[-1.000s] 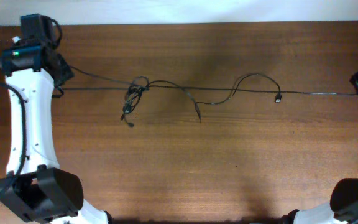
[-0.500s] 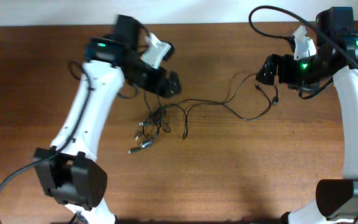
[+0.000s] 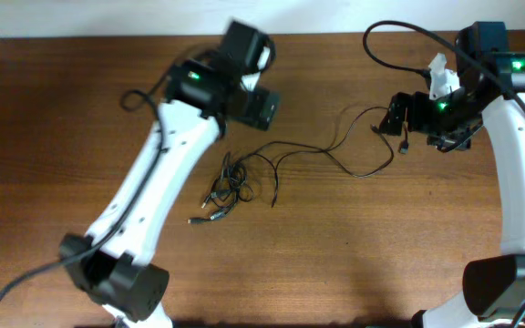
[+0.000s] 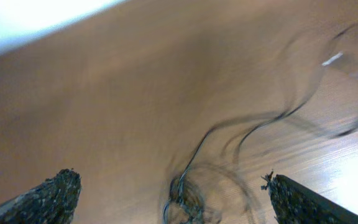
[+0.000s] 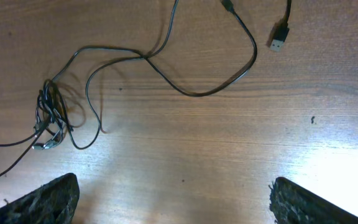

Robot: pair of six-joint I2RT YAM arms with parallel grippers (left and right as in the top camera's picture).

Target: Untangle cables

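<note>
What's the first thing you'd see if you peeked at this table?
The messy black cables in the middle of the brown table jump out first, bunched into a knot at their left end with loose loops trailing to the right. Then you'd spot two big white robot arms: the left hand is open near the knot, and the right hand is open by the loose plug ends.

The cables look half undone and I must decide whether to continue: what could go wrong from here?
The clump is knotted; grabbing several strands and pulling would likely tighten it. The left gripper and right gripper are open, holding nothing, and the left wrist view is blurred, so a thin strand could be missed. The loose plug might snag a loop.
</note>
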